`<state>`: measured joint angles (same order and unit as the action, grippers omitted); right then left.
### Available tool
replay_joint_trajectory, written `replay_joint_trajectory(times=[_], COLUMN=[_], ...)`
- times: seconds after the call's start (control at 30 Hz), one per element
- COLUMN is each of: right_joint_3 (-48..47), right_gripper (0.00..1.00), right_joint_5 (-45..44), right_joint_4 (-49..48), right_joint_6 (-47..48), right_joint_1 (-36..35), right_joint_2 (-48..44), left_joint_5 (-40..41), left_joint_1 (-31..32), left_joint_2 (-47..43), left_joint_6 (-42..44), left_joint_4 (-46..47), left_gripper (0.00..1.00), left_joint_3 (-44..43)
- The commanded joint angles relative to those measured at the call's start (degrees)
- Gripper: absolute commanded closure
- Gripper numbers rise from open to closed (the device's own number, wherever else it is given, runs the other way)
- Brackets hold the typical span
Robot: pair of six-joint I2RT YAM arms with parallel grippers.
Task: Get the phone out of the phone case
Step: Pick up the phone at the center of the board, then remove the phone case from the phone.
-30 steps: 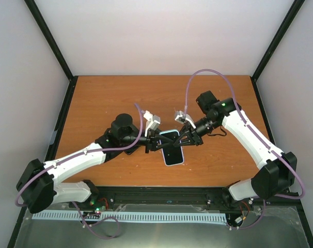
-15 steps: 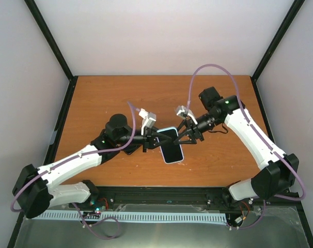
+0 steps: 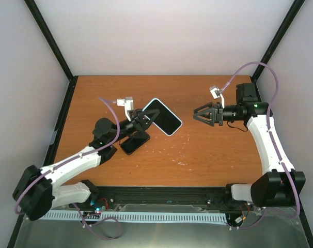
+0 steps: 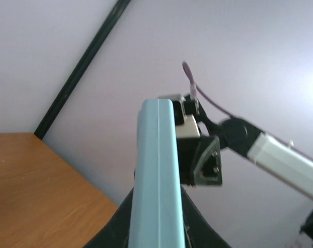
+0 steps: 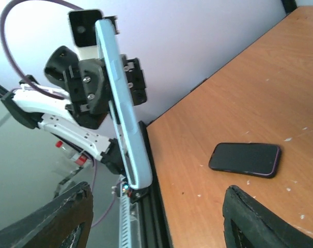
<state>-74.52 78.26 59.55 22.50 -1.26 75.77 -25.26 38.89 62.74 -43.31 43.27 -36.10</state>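
Both raised: left gripper (image 3: 145,117) pinches the case (image 3: 164,118), right gripper (image 3: 197,114) gapes.

Bright, even, diffuse light; only faint shadows on the bench (image 3: 208,155); top view sharp; left wrist view soft, case (image 4: 156,181) blurred.

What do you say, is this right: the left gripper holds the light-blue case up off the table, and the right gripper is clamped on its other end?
One thing is wrong. The right gripper is not clamped on the light-blue case: it stands open and well apart from it, as the top external view shows. The rest holds: the left gripper holds the case up off the table.
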Motion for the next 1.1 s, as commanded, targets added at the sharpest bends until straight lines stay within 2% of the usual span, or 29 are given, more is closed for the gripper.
replay_joint_trajectory(times=[0.0,0.17,0.37,0.8,0.93,1.07], right_joint_3=[5.15,10.6,13.35,14.07,13.57,10.36], right_gripper=[0.3,0.31,0.43,0.73,0.75,0.76], right_joint_5=[3.31,-0.14,-2.64,3.92,5.5,7.98], right_joint_4=[-19.63,-34.78,-40.4,-39.39,-37.14,-25.93], right_joint_6=[-17.76,-31.81,-37.62,-35.71,-34.05,-24.0], right_joint_1=[0.0,-0.96,-2.47,-8.66,-9.28,-9.28], right_joint_2=[-4.25,-8.24,-8.61,-9.16,-9.56,-8.35], left_joint_5=[5.0,3.64,2.87,-1.42,-2.95,-5.11], left_joint_1=[-0.31,-0.31,-0.31,-0.31,-0.32,-0.72], left_joint_2=[4.88,10.63,14.48,17.09,16.9,16.65], left_joint_6=[-10.26,-14.32,-18.28,-20.74,-20.05,-19.58], left_joint_4=[21.18,27.93,33.3,37.82,37.93,37.99], left_gripper=[0.89,0.88,0.88,0.88,0.89,0.89], left_joint_3=[-0.54,-2.5,-2.96,-3.32,-3.39,-3.48])
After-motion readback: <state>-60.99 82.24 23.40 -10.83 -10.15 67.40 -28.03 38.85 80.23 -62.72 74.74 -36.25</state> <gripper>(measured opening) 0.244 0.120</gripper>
